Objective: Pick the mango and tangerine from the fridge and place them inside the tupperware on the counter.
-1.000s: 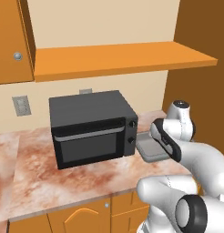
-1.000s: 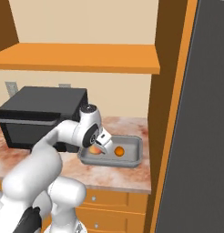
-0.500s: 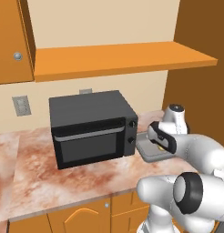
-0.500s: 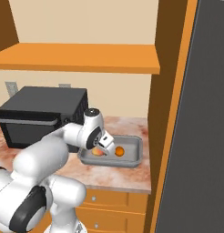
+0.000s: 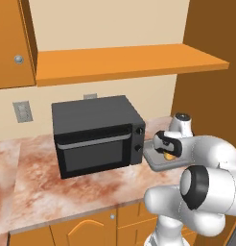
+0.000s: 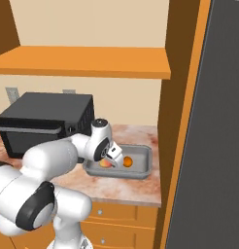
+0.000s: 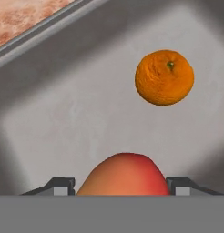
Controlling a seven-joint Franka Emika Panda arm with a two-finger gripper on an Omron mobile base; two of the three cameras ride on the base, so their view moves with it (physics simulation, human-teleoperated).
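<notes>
I have the gripper (image 6: 113, 159) low over the tupperware (image 6: 141, 171), which sits on the worktop (image 6: 136, 189) near its right edge, just beside the microwave (image 5: 96, 134). In the hand view the mango (image 7: 124, 175) sits between the 2 finger tips (image 7: 59, 185), which stand spread on either side of it. I cannot tell whether the pads touch it, or whether it rests on the tray floor. The tangerine (image 7: 164, 77) already lies in the tupperware, apart from the mango.

I judge the step in hand to be the release of the mango:
1. Keep the mango inside the rim, clear of the tangerine.
2. Open the jaws fully before any lift.
3. Retract straight up, with no sideways drag, so the roundish fruit does not roll against the tangerine or the wall.
</notes>
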